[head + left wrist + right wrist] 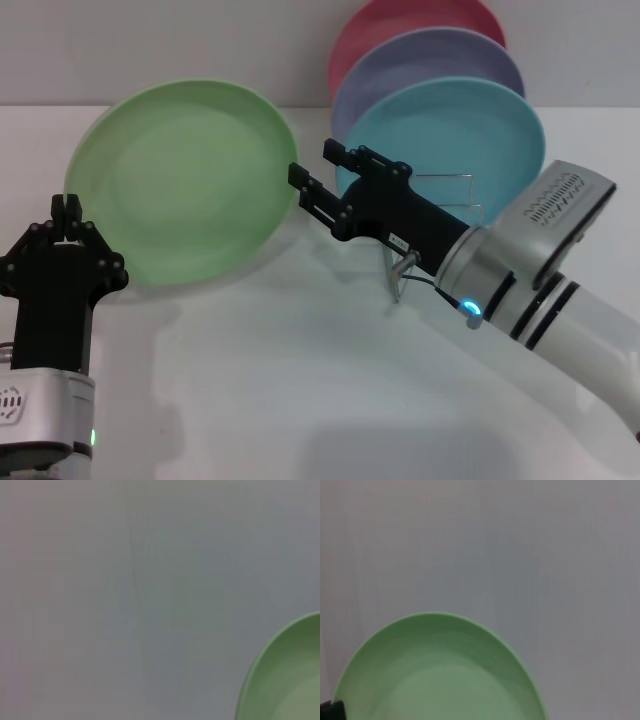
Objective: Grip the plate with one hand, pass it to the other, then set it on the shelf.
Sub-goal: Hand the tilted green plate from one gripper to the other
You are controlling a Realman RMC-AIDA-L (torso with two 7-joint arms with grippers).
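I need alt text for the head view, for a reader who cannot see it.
Left gripper holds a light green plate upright by its rim; right gripper, open, reaches its opposite edge. Behind, turquoise, lavender and pink plates stand in a wire rack.

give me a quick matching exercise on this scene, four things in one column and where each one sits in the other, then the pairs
Things:
1. green plate
2. turquoise-blue plate
3. left gripper
4. right gripper

Places:
A. upright in the wire rack, nearest of the plates standing there
B. at the green plate's right edge
C. at the green plate's lower left edge
D. tilted up between the two grippers

Pairs: 1-D, 2-A, 3-C, 4-B
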